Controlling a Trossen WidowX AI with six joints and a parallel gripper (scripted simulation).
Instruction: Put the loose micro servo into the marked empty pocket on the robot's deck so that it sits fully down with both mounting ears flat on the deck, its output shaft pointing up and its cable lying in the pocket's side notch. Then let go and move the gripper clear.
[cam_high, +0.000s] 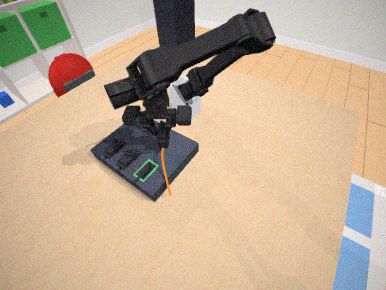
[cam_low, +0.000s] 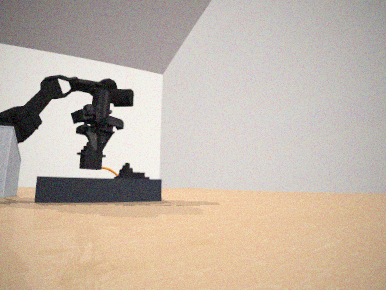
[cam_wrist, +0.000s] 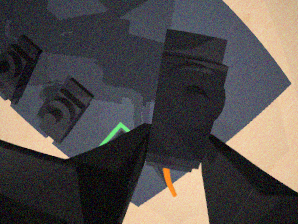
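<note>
1. Two servos already seated (cam_high: 119, 151) sit at the left end of the deck (cam_high: 181, 150); leave them alone.
2. Next along, the green-outlined pocket (cam_high: 146, 170) is unfilled, so insertion isn't done yet. You can't make out the side notch at this resolution.
3. Your claw (cam_high: 162, 136) is clamped on the micro servo (cam_wrist: 188, 103), carried in the air. In the exterior view the servo (cam_low: 91, 159) hangs above the deck top, not touching it.
4. In the top view the servo is beyond the pocket and a bit right of it, over the deck's middle, so it's near but not lined up. The wrist view shows only a corner of the green outline (cam_wrist: 117, 132) peeking out left of the servo body.
5. The orange cable (cam_high: 166, 172) trails down from the servo, runs just right of the pocket and overhangs the deck's near edge onto the desk (cam_high: 260, 215).
6. Done, as I judge it: pickup and carry. Left: align over the pocket, shaft up, lower until both ears lie flat, cable into the notch, release, back the claw off.
7. Shaft direction can't be told from these views.
</note>
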